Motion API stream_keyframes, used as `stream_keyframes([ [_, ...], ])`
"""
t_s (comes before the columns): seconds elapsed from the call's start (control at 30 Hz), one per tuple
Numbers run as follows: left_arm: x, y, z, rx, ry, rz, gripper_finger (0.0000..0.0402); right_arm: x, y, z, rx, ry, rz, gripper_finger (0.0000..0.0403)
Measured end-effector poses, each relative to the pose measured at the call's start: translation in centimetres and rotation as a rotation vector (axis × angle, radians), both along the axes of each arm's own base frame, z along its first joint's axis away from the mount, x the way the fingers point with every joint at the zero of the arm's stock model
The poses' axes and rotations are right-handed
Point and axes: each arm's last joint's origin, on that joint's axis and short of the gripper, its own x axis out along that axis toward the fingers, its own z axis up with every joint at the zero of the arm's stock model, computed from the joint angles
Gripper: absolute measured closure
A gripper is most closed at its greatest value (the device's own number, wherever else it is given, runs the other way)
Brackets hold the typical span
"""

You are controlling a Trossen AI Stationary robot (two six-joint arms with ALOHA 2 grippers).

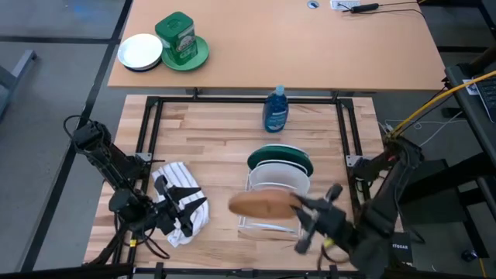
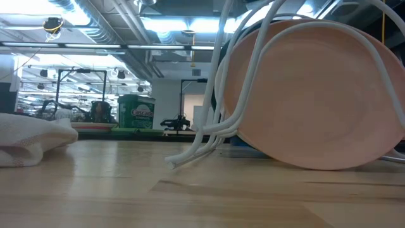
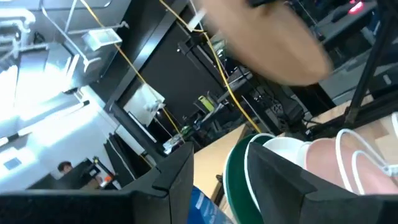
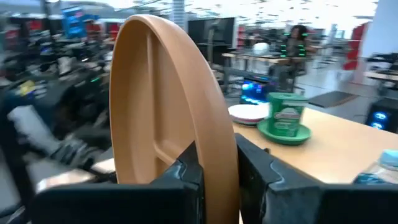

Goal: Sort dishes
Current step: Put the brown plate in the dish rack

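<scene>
A white wire rack [image 1: 273,208] stands on the wooden table. In it stand on edge the dark green plate [image 1: 280,157], the white plate [image 1: 280,177] and the salmon pink plate [image 2: 316,95]. The brown wood-like plate [image 1: 262,204] hangs over the rack's near end, held by my right gripper [image 1: 304,209], which reaches in from the table's right. My left gripper [image 1: 184,205] is open above a white striped towel [image 1: 180,200] at the near left, and its wrist view faces the rack's plates, with the green plate [image 3: 239,177] farthest. My right gripper pinches the brown plate by its rim [image 4: 219,163], one finger on each face. The fingers come roughly level from the table's right. The plate is lifted clear above the rack's near end, tilted on edge.
A blue soap bottle [image 1: 275,108] stands at the table's far edge. On the farther tan table sit a small white dish [image 1: 140,52] and a green plate bearing a green tin [image 1: 181,43]. Black frame bars [image 1: 147,128] border the work table. The towel [image 2: 31,139] lies left of the rack.
</scene>
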Motion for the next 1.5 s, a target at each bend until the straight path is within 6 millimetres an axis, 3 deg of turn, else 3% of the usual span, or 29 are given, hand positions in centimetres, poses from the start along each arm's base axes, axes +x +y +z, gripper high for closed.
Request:
stream_keyframes([
  [0.33, 0.9, 0.9, -0.1, -0.137, -0.057, 0.032, 0.0261, -1.1, 5.4, -4.1, -0.071, 0.052, 0.108, 0.0347],
  [0.57, 1.1, 0.8, -0.4, -0.152, -0.036, 0.057, 0.0261, -0.3, 6.6, -6.7, -0.157, 0.111, 0.101, 0.0347],
  [1.17, 1.4, 0.4, -1.2, -0.185, -0.026, 0.043, 0.0261, -0.5, 5.8, -8.9, -0.384, 0.273, 0.09, 0.0347],
  [1.5, 1.4, 0.4, -1.3, -0.191, -0.03, 0.042, 0.0261, -1.1, 4.3, -7.7, -0.425, 0.305, 0.082, 0.0347],
])
